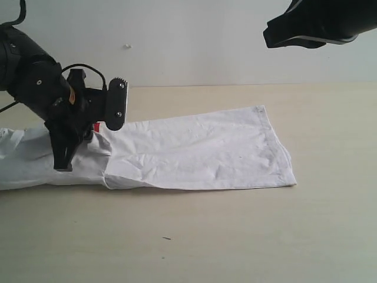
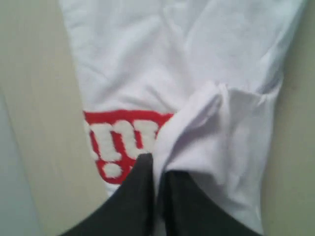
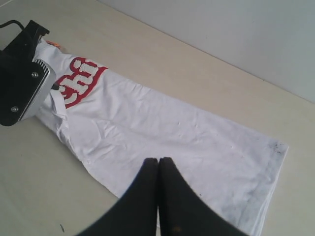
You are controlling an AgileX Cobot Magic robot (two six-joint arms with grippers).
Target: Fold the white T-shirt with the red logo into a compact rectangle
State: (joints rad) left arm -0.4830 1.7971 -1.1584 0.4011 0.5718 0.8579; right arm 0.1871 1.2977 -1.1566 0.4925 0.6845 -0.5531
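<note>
The white T-shirt (image 1: 200,150) lies folded lengthwise as a long strip across the table, with its hem at the right end. Only a sliver of the red logo (image 1: 98,126) shows beside the left arm; more of the logo (image 2: 118,140) (image 3: 81,81) shows in both wrist views. My left gripper (image 2: 158,164) is shut on a raised fold of the shirt (image 2: 206,113) next to the logo, near the strip's left end (image 1: 62,162). Held high at the top right, my right gripper (image 1: 277,35) is shut and empty (image 3: 158,160), well above the shirt (image 3: 187,137).
The shirt rests on a beige table (image 1: 224,236) with a pale wall (image 1: 194,41) behind it. The shirt's left part runs past the left edge of the exterior view. The left arm's body (image 3: 22,88) stands over the collar end.
</note>
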